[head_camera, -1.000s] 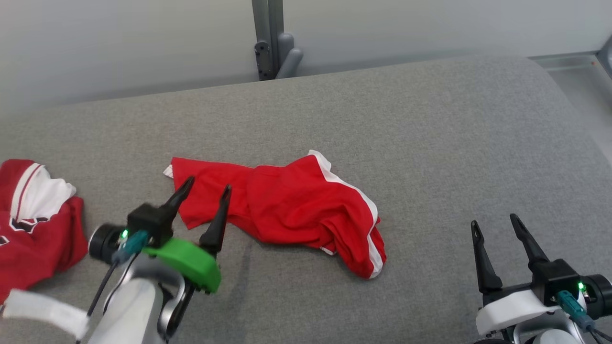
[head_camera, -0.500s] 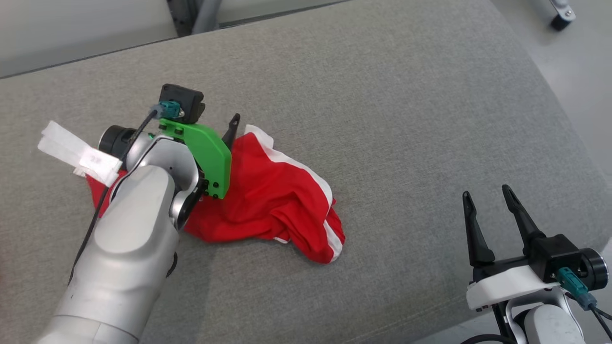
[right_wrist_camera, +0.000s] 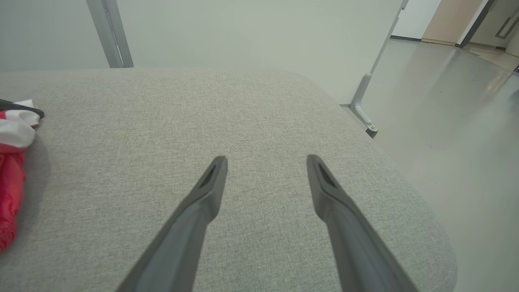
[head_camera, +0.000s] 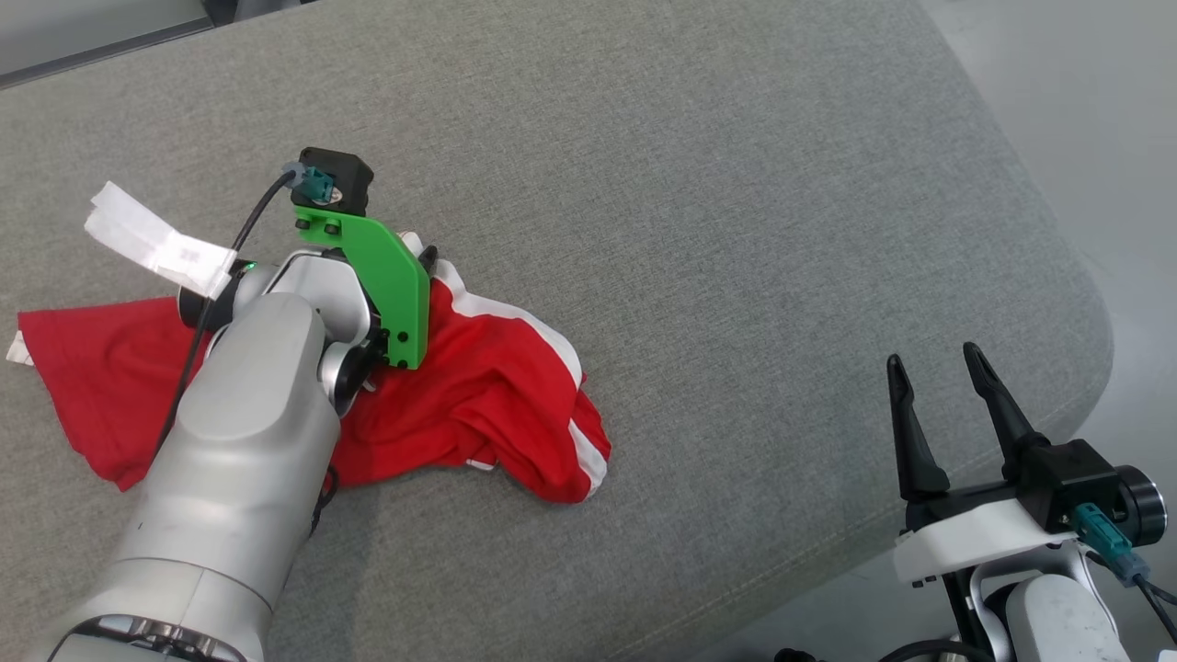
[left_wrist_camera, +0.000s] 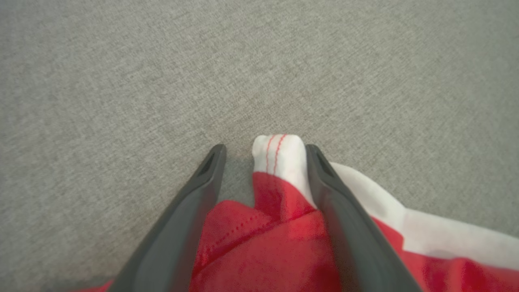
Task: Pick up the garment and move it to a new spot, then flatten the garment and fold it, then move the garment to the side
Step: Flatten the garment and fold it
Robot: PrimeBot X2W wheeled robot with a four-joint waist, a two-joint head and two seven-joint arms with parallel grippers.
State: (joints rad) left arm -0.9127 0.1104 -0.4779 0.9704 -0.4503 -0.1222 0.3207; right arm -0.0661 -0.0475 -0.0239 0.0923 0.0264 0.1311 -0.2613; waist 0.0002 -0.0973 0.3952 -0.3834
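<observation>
Covering most of the head view, grey woven upholstered surface (head_camera: 736,184), rounded corner, bearing crumpled red white-striped garment (head_camera: 497,414) centre left, its white hem between wide-spread left gripper (left_wrist_camera: 264,150); right gripper (head_camera: 932,357) wide, empty, lower right; glossy pale floor (right_wrist_camera: 446,121), white wall (right_wrist_camera: 243,32) beyond.

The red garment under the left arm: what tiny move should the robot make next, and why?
Probably close the left fingers on the garment. They stand open, straddling its white-trimmed corner, which lies between them on the grey cushion, not yet gripped. Closing there looks like the way to lift it.
</observation>
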